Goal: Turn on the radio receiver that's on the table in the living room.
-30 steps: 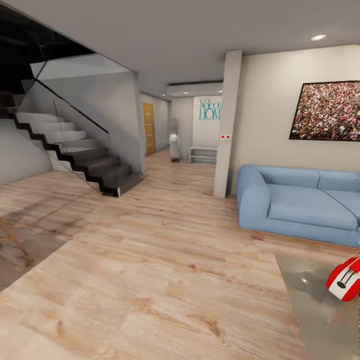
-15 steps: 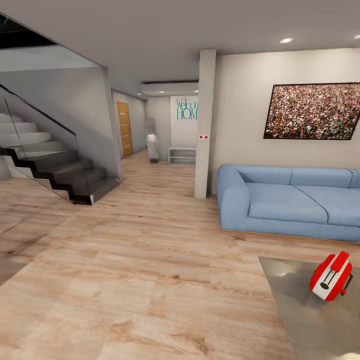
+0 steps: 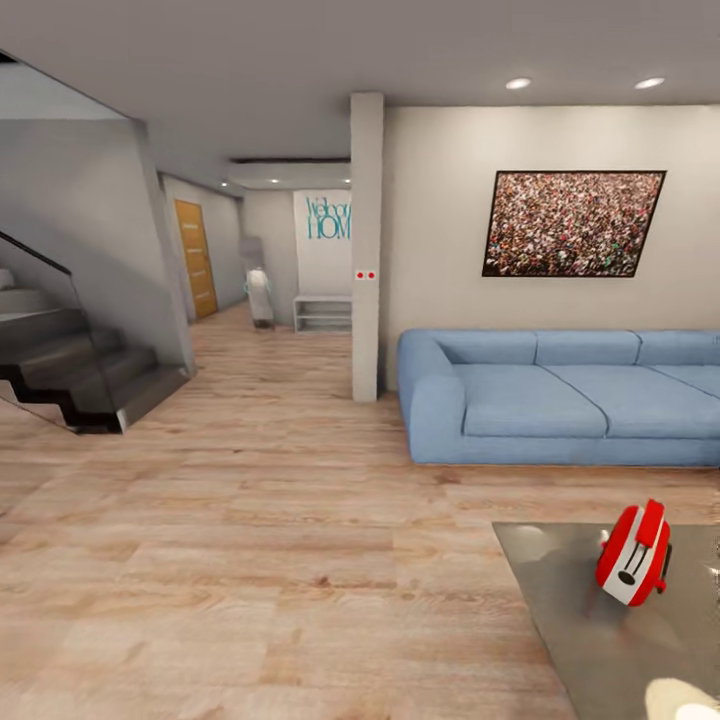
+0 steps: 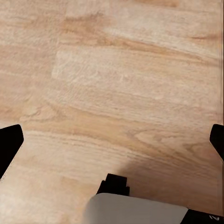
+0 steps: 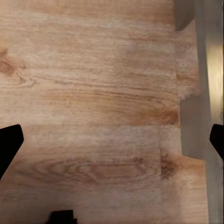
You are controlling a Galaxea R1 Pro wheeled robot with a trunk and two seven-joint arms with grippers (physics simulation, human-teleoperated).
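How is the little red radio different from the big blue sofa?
The radio receiver is small, red with white trim; the sofa is long and plain blue. The radio receiver sits tilted on the glossy table; the sofa stands on the wood floor against the wall. Both are in the living room.

Teal lettering (image 3: 327,217) on the white far wall of the hallway, partly cut off by the pillar (image 3: 366,245): upper line reads "Welco", lower line "HOM". No other legible text.

One radio receiver (image 3: 633,553), one table (image 3: 600,640), one sofa (image 3: 560,397), perhaps two ceiling lights (image 3: 518,84)
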